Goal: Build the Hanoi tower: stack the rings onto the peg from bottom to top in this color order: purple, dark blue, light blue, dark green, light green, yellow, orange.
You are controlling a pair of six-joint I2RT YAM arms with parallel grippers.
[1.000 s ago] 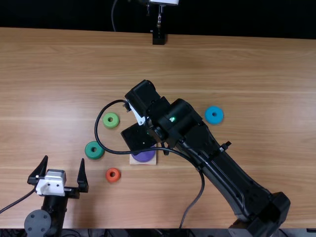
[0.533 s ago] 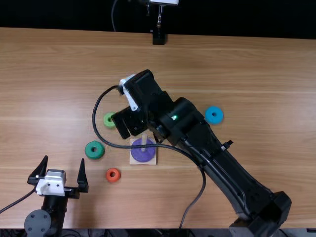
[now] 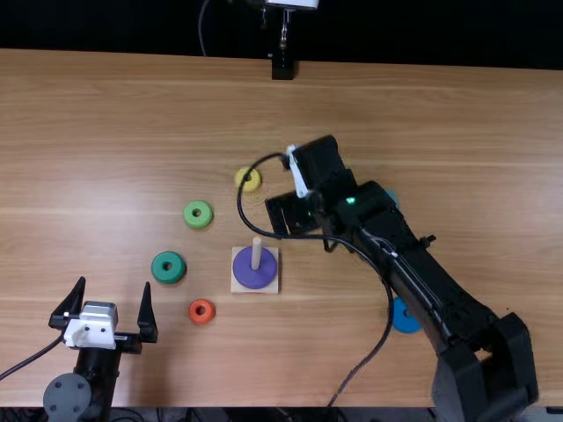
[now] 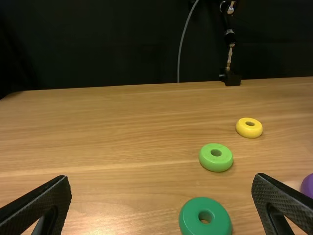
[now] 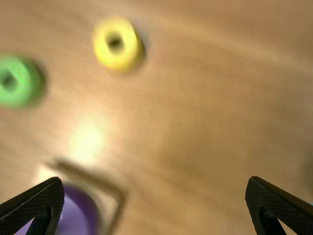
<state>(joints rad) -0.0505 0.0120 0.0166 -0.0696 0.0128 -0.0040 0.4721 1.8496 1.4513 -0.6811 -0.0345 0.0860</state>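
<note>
The purple ring [image 3: 254, 269] lies around the peg [image 3: 257, 253] on its square base [image 3: 272, 285]. My right gripper [image 3: 293, 214] hangs up and to the right of the peg; in the right wrist view it [image 5: 154, 180] is open and empty. My left gripper [image 3: 114, 283] stands open at lower left, and also in the left wrist view [image 4: 161, 178]. Loose on the table are yellow [image 3: 248, 179], light green [image 3: 198, 214], dark green [image 3: 168, 267] and orange [image 3: 201, 311] rings. The right arm partly covers the dark blue ring [image 3: 405, 318] and light blue ring [image 3: 392, 199].
The right arm's cable [image 3: 387, 303] loops over the table [image 3: 132, 176] and the yellow ring. A black stand [image 3: 282, 67] is at the far edge.
My right gripper has moved away from above the peg, rightward and closer to the table, uncovering the base and the yellow ring. The purple ring stays around the peg; the left arm has kept still.
</note>
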